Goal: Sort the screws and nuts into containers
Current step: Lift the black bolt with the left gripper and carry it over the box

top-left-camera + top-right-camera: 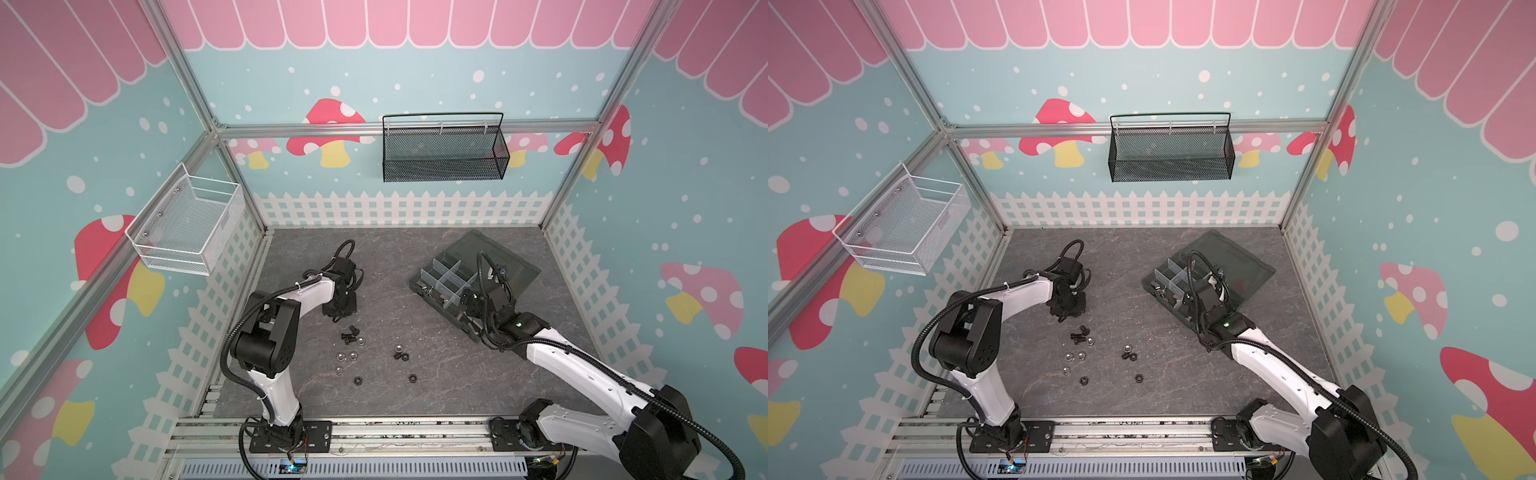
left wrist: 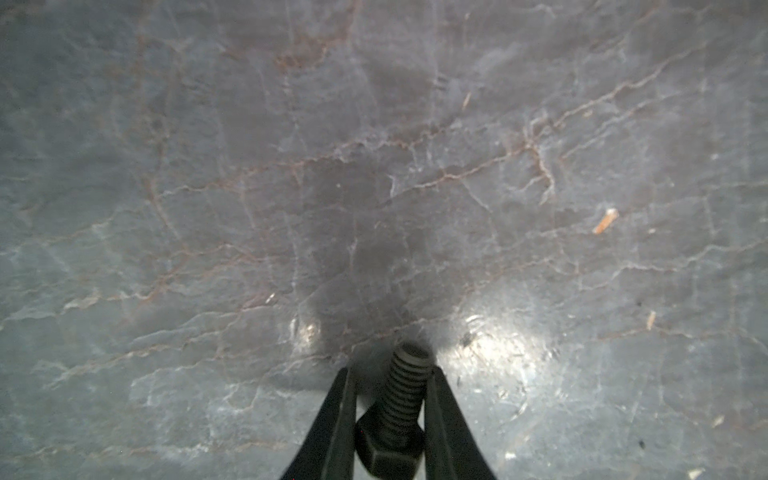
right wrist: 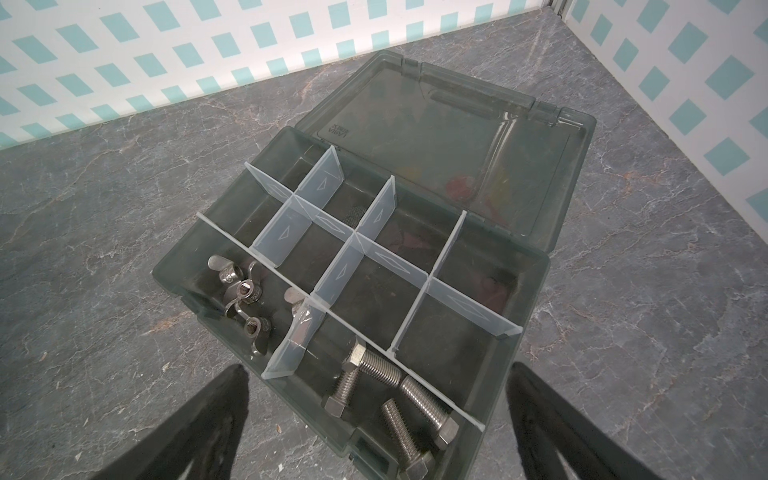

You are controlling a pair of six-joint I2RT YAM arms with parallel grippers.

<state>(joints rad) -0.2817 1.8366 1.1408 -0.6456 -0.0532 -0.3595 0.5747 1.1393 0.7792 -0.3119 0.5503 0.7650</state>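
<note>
One black bolt (image 2: 401, 399) pinched in my left gripper (image 2: 390, 370), shaft lying along the fingers (image 2: 338, 415), tip toward the table (image 2: 249, 166). Box (image 1: 467, 247) sits well right of it in both top views. My right gripper (image 3: 378, 368) hangs over the box, spread wide.

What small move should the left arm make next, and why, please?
Probably a short, straight lift. The left gripper looks closed on the black bolt, low against the table. The bolt should clear the surface before it is carried to the organizer box.
</note>
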